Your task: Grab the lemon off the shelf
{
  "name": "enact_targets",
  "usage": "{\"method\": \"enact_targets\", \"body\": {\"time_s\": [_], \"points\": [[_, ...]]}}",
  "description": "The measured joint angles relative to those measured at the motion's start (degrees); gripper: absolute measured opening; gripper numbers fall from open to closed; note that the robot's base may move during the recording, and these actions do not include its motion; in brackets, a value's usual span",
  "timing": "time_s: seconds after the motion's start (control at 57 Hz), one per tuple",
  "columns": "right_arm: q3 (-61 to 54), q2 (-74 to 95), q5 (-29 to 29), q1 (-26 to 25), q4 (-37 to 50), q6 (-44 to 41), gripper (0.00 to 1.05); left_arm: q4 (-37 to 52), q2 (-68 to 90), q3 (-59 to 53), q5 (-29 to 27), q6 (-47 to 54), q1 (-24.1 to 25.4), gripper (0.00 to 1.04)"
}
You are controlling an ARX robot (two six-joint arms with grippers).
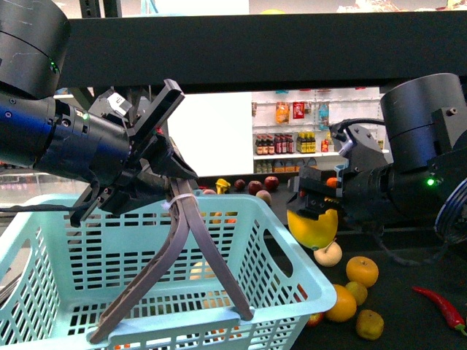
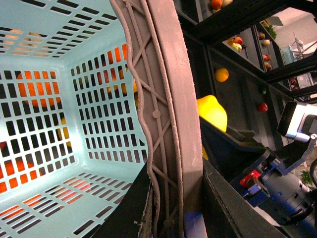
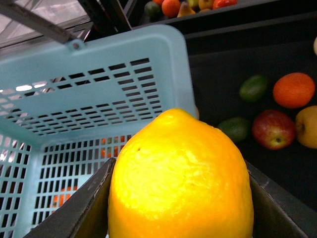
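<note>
My right gripper (image 1: 315, 213) is shut on the bright yellow lemon (image 1: 313, 229) and holds it in the air above the black shelf board (image 1: 408, 321), just right of the light-blue basket (image 1: 87, 248). The lemon fills the right wrist view (image 3: 181, 178) between the two dark jaws, with the basket rim (image 3: 124, 44) right beside it. It also shows in the left wrist view (image 2: 213, 113). My left gripper (image 1: 157, 171) is shut on the grey basket handle (image 1: 182, 248), which runs between the jaws in the left wrist view (image 2: 171, 124).
Orange-yellow round fruits (image 1: 362, 271) and a pale round fruit with a stalk (image 1: 327, 254) lie on the board under the lemon. A red chilli (image 1: 441, 306) lies at the right. An apple (image 3: 273, 129), an orange (image 3: 293, 89) and green fruits (image 3: 253, 88) lie nearby. White shelves of bottles (image 1: 288, 142) stand far behind.
</note>
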Motion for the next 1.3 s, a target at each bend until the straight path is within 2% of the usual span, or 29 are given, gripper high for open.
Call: {"method": "enact_targets", "body": {"time_s": [0.316, 0.596, 0.719, 0.825, 0.947, 1.053, 1.105, 1.298], "points": [[-0.9, 0.5, 0.0, 5.0, 0.1, 0.0, 0.65, 0.0, 0.0, 0.0, 0.0, 0.0, 0.0, 0.21], [-2.1, 1.0, -0.9, 5.1, 2.6, 0.7, 1.04, 0.0, 0.0, 0.0, 0.0, 0.0, 0.0, 0.21], [-2.6, -0.5, -2.2, 3.1, 4.1, 2.1, 1.02, 0.0, 0.1, 0.0, 0.1, 0.0, -0.1, 0.21], [-2.8, -3.0, -2.6, -0.8, 6.1, 4.3, 1.02, 0.0, 0.1, 0.0, -0.2, 0.0, -0.1, 0.21], [-3.0, -4.4, 0.9, -7.3, 9.3, 5.2, 1.02, 0.0, 0.1, 0.0, -0.4, 0.0, -0.1, 0.21], [-4.0, -1.9, 3.7, -10.8, 10.5, 4.8, 1.02, 0.0, 0.1, 0.0, -0.2, 0.0, -0.1, 0.21], [-4.9, 0.3, 4.8, -11.6, 11.4, 4.2, 1.02, 0.0, 0.1, 0.0, -0.3, 0.0, -0.1, 0.21], [-7.1, 13.7, 2.6, -11.0, 15.5, 1.7, 1.02, 0.0, 0.1, 0.0, 0.1, -0.1, -0.1, 0.21]]}}
